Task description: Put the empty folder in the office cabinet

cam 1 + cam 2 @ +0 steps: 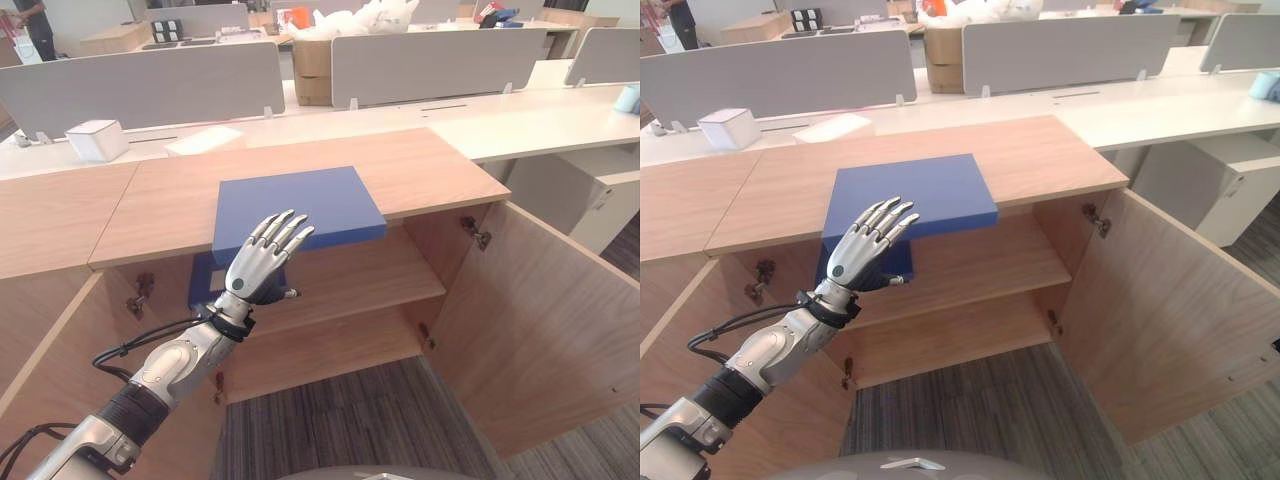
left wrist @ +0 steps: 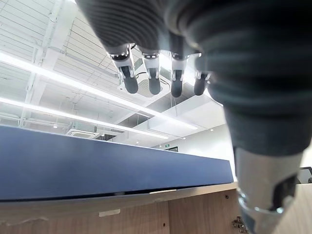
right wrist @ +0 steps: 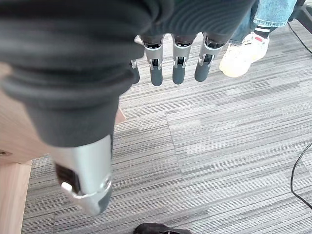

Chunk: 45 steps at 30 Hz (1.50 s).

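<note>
You are looking down on a low wooden cabinet [image 1: 420, 170] with a pale grain top, two bare shelves inside and its right door [image 1: 540, 330] swung wide open over grey striped carpet [image 3: 234, 146]. Behind it run white desks [image 1: 520, 120] with grey divider panels [image 1: 150, 85].

The folder [image 1: 300, 205] is a flat, plain blue rectangle with square corners. It lies on the cabinet top near the front, and its near edge juts out past the lip over the open compartment. A second blue shape [image 1: 205, 280] sits on the upper shelf just below it; your left arm covers most of it, so you cannot tell what it is.

Your left hand [image 1: 262, 262] is raised in front of the folder's overhanging edge, fingers [image 2: 153, 83] straight and slightly fanned, holding nothing. You cannot tell whether the fingertips touch the folder.

Your right hand [image 3: 170, 68] hangs over the carpet with its fingers relaxed and empty, near a person's white shoe [image 3: 243, 51].

A small white box [image 1: 97, 140] stands on the desk at back left.
</note>
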Available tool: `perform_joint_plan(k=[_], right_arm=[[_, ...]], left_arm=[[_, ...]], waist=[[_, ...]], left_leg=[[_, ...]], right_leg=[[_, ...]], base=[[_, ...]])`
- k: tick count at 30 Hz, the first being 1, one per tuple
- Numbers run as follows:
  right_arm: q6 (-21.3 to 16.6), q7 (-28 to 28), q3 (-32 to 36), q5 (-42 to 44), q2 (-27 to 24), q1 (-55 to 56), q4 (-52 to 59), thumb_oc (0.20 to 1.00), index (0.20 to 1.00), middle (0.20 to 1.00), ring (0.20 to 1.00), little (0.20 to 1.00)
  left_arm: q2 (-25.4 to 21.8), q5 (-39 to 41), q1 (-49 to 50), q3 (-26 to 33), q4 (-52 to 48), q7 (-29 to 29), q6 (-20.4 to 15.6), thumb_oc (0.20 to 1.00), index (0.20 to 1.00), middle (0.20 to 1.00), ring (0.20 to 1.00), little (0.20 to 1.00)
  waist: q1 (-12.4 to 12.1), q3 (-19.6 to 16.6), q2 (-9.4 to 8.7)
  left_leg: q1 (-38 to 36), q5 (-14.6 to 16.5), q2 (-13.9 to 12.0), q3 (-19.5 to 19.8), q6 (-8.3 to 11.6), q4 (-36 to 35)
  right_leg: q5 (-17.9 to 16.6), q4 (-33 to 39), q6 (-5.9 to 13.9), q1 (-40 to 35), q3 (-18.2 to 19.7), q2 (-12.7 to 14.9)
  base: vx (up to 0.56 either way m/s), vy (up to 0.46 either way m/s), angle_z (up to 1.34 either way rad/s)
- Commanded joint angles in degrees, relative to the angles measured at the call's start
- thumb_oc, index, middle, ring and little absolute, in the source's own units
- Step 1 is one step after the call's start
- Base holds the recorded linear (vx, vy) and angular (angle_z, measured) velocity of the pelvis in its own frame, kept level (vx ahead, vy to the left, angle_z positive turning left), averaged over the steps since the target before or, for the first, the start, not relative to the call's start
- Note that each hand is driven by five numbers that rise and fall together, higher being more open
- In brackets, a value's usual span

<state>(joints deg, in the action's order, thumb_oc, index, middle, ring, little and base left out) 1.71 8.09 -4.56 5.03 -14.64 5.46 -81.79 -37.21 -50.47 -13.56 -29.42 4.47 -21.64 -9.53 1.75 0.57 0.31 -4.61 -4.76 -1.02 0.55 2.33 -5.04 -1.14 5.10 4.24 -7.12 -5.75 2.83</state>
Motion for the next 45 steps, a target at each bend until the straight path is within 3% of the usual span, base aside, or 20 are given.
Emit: perform_joint_plan(k=[1, 11, 26, 45], right_arm=[[0.80, 1.90, -1.46, -0.90, -1.32, -3.35, -4.53, 1.000, 1.000, 1.000, 1.000, 1.000], [1.02, 2.10, -0.71, 0.50, -2.21, -3.90, -5.05, 1.000, 1.000, 1.000, 1.000, 1.000], [0.83, 2.55, -1.11, -0.02, -1.34, -3.49, -4.73, 1.000, 1.000, 1.000, 1.000, 1.000], [0.62, 1.99, -1.55, -0.49, -1.08, -2.87, -4.11, 1.000, 1.000, 1.000, 1.000, 1.000]], left_arm=[[0.29, -2.30, -8.66, -0.52, 3.41, -1.54, 0.06, 1.000, 1.000, 1.000, 1.000, 1.000], [2.47, -2.76, -12.67, -3.40, 8.61, -2.39, 1.41, 1.000, 1.000, 1.000, 1.000, 1.000], [3.20, -2.26, -10.86, -1.51, 8.07, -2.40, 1.96, 1.000, 1.000, 1.000, 1.000, 1.000], [3.99, 1.95, -7.64, 7.84, 11.06, -5.34, 6.50, 1.000, 1.000, 1.000, 1.000, 1.000]], waist=[[0.60, 0.00, -2.42], [0.79, -0.19, -2.63], [0.82, -0.07, -3.77], [0.90, -0.03, -4.35]], left_leg=[[-0.05, 7.61, -0.10, -0.84, 1.56, 0.04], [0.01, 7.61, -0.50, -1.15, 1.86, 0.04], [0.35, 7.62, -1.08, -1.46, 2.12, 0.04], [-0.06, 7.65, -1.36, -1.78, 2.38, 0.04]], right_leg=[[3.25, -0.10, 3.54, -0.10, 0.09, 1.98], [3.19, -0.10, 3.63, 0.23, -0.07, 1.74], [3.24, -0.10, 3.50, 0.64, 0.25, 1.40], [3.39, -0.10, 3.31, 0.38, 0.72, 1.19]], base=[[0.00, 0.000, 0.00], [0.00, 0.003, 0.00], [0.00, 0.000, 0.00], [0.00, 0.000, 0.00]])
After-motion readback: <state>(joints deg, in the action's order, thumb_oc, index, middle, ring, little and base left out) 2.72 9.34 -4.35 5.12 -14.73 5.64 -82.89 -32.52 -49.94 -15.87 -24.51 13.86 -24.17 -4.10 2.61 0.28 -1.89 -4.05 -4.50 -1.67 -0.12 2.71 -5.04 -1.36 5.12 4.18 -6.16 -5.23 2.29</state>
